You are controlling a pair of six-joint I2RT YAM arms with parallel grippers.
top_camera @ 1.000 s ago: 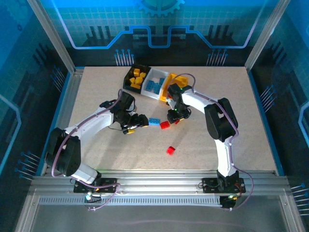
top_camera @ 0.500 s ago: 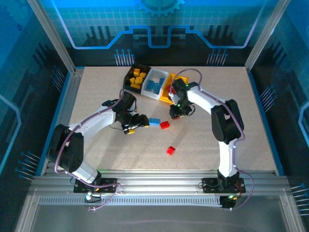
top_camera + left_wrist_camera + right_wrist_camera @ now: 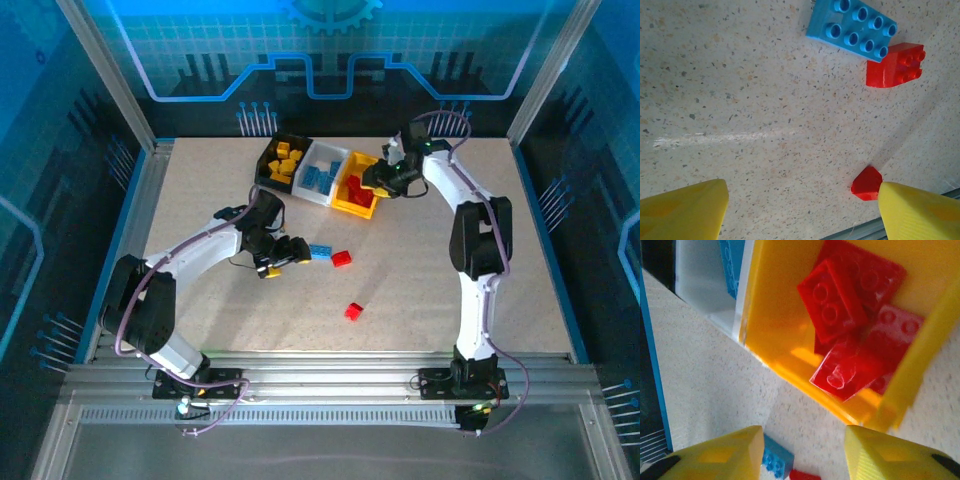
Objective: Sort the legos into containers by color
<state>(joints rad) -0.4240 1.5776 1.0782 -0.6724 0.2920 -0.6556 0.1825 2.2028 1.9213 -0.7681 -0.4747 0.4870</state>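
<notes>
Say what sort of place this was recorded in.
Probably a robotics lab test cell: left arm and right arm bolted to a metal rail, a speckled tabletop framed by aluminium posts, blue circuit-pattern wall panels.

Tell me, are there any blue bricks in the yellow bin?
No, the bricks seen in the yellow bin are all red bricks; a blue brick lies in the white bin beside it.

1. I read the table (image 3: 765, 125) as a matt, speckled, finely grained surface.
2. The blue lego (image 3: 852, 27) and the red lego (image 3: 892, 67) are smooth, slightly glossy plastic.
3. The yellow-orange bin (image 3: 770, 315) is glossy plastic.
4. The front rails (image 3: 330, 375) appear to be brushed metal.
</notes>
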